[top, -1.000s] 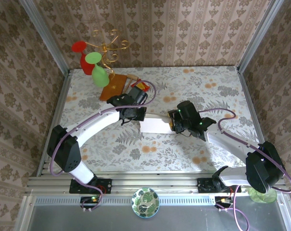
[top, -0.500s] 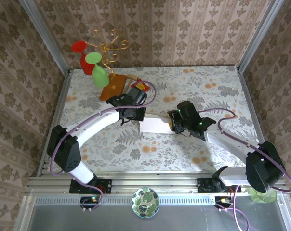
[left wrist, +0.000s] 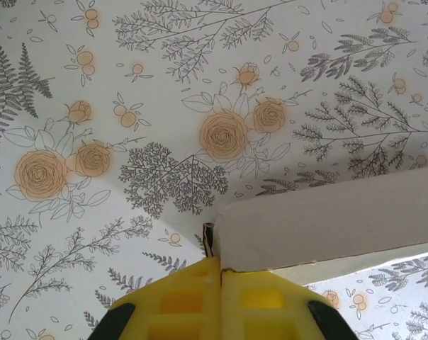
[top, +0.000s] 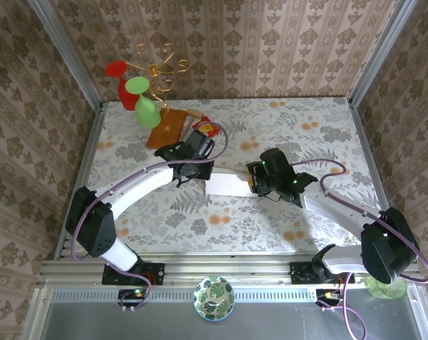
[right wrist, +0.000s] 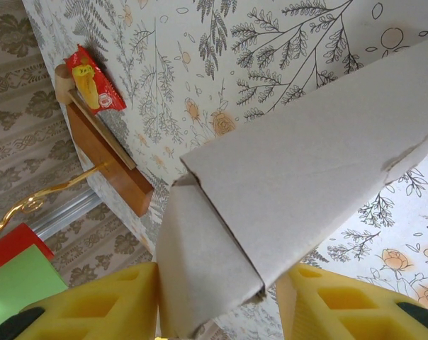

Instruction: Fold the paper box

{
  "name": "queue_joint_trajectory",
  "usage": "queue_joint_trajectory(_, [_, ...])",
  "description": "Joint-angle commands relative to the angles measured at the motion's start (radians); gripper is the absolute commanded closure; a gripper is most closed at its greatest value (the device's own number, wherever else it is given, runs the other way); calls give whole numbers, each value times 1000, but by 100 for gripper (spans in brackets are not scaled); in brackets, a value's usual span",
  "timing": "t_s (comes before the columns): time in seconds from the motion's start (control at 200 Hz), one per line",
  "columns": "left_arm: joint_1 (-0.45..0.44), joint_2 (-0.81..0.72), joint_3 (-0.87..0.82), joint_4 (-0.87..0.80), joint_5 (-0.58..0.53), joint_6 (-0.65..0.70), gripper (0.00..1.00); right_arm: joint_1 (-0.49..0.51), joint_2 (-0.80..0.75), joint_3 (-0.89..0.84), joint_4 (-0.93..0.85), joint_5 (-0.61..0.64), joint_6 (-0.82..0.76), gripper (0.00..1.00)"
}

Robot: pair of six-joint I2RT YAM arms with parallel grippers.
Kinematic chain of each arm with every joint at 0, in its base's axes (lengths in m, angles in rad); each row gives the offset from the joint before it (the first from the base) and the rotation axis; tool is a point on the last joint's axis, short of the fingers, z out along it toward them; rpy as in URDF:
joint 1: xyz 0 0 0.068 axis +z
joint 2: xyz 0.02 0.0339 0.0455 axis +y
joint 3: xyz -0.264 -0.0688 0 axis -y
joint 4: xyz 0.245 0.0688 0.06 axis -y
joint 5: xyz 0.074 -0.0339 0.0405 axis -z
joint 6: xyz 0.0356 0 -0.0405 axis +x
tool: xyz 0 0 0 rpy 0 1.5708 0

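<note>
Nearly still over the past second, the left gripper [left wrist: 221, 275] stays pinched on a corner of the paper box [top: 230, 185] at frame centre. The right gripper [right wrist: 217, 287] straddles the other end, its grip unclear. The fold looks barely advanced.

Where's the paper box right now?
In the top view the paper box is near the centre of the table, between the left pincer and the right pincer.
</note>
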Motion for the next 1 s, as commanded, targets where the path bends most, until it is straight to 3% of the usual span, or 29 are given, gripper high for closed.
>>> queue_joint_trajectory(0.0, [13, -26, -29, -104, -56, -31, 97, -3, 15, 5, -97, 54, -21, 54])
queue_joint_trajectory(0.145, [40, -70, 48, -133, -8, -100, 75, -3, 10, 0, -102, 57, -25, 54])
queue_joint_trajectory(0.335, [111, -151, 78, -116, 102, -299, 62, -3, 7, -3, -102, 58, -26, 54])
queue_joint_trajectory(0.44, [162, -170, 64, -104, 150, -429, 58, -2, 9, -5, -97, 57, -26, 54])
queue_joint_trajectory(0.55, [217, -150, 16, -36, 282, -558, 54, 0, 10, -6, -94, 56, -26, 54])
queue_joint_trajectory(0.675, [221, -126, -37, 80, 371, -659, 53, 1, 9, -7, -94, 57, -25, 54])
queue_joint_trajectory(0.995, [196, -77, -98, 111, 432, -702, 57, 2, -1, -14, -95, 64, -20, 54])
